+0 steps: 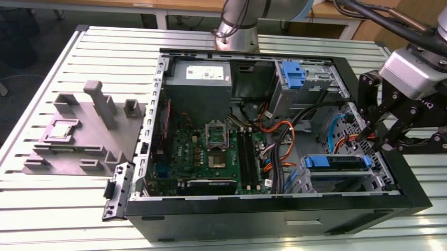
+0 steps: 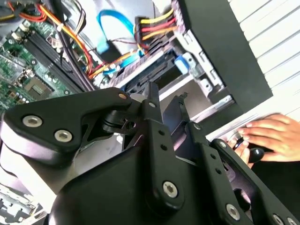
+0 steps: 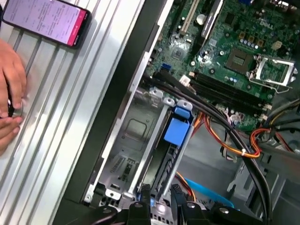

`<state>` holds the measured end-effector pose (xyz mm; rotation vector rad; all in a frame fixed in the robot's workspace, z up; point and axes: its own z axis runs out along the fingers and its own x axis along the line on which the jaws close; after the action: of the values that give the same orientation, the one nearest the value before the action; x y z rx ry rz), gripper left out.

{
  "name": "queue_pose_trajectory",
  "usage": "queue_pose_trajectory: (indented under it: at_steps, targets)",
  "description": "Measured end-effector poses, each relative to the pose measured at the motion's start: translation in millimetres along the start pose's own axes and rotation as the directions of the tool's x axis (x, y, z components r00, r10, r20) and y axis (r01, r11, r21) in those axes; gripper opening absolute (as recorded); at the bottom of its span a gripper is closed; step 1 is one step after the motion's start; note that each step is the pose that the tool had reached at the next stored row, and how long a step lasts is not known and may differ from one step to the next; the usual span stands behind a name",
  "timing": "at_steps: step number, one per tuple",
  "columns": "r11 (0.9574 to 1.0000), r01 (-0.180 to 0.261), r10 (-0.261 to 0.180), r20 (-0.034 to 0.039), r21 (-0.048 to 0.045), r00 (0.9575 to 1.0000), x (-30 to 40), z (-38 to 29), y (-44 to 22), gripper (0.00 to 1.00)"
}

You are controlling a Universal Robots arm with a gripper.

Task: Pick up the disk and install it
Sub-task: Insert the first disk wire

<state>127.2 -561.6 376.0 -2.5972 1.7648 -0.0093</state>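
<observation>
The black two-fingered gripper [image 1: 392,137] is hanging over the open black computer case [image 1: 279,209], just above its edge on the exterior view's right, fingers slightly parted and gripping nothing. Below it the blue-bracketed silver-grey disk [image 1: 336,163] is sitting in the drive cage. Beyond, the green motherboard [image 1: 209,157] is lying exposed.

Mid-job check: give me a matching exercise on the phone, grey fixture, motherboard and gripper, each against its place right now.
1. phone
2. grey fixture
3. motherboard
4. gripper

a. green, inside the open case
b. on the table, to the exterior view's left of the case
c. on the table near a hand, screen lit
d. above the case's side on the exterior view's right

Pairs: 1-c, 2-b, 3-a, 4-d
</observation>
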Motion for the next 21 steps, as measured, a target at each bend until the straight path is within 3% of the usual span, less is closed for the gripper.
queue_pose_trajectory:
  at_steps: [8,12,13,16,17,21]
  targets:
    - [1.0000,0.000,0.000,0.0000,0.0000,1.0000,-4.4,2.5,-16.8,0.31]
    - [1.0000,0.001,-0.001,-0.0008,0.0022,1.0000,-7.4,3.7,-20.3,0.31]
    - [1.0000,0.001,-0.001,-0.0028,0.0077,1.0000,-7.5,4.3,-20.4,0.31]
    - [0.9987,0.007,-0.006,-0.0204,0.0512,0.9998,-7.7,4.6,-20.3,0.31]
    - [0.9980,0.014,-0.012,-0.0242,0.0613,0.9996,-7.7,4.9,-20.3,0.31]
    - [0.9949,0.077,-0.076,-0.0259,0.0653,0.9968,-7.7,5.2,-20.3,0.31]
